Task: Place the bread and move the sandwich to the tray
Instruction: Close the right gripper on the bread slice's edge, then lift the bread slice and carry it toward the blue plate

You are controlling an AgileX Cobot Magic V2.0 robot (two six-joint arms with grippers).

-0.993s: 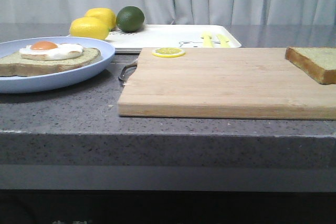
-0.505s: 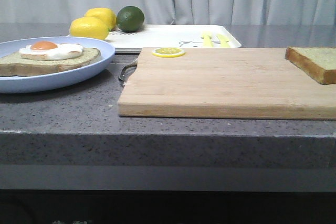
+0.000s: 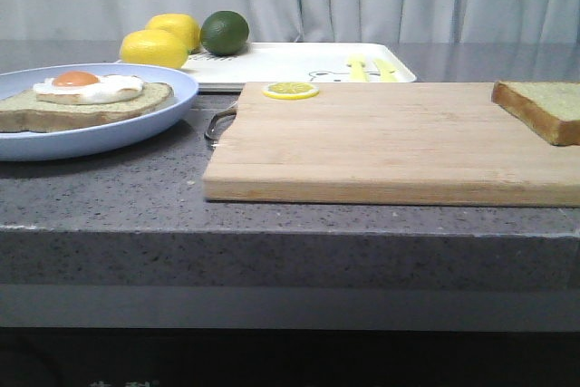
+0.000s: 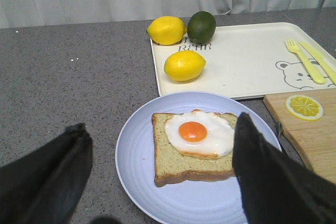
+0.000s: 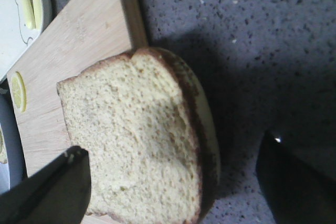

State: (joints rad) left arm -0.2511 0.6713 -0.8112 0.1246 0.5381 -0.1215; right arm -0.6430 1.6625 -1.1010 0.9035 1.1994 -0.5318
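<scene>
Your left gripper (image 4: 157,182) hangs above the pale blue round plate (image 4: 136,145), its dark fingers (image 4: 273,177) spread wide to either side of it and touching nothing. On that plate lies a brown-crusted toast slice topped with a white-and-orange fried egg (image 4: 199,136), the open sandwich (image 3: 86,97) with no upper slice on it.

Your right gripper (image 5: 173,182) hovers over the thick square bread slice with its pale yellow-green face and brown crust (image 5: 136,135); its fingers (image 5: 52,192) stand wide apart and clear of the slice. The bread (image 3: 542,108) rests at the right end of the wooden cutting board (image 3: 390,138), overhanging that edge.

Behind the board on the speckled grey worktop (image 3: 136,188) sits the flat white rectangular tray with dark grey printed marks (image 3: 290,62). It carries one yellow lemon (image 4: 184,65), while a second lemon (image 4: 167,30) and a dark green lime (image 4: 202,26) lie at its far corner. A thin lemon slice (image 3: 290,91) lies on the board's near-tray corner.
</scene>
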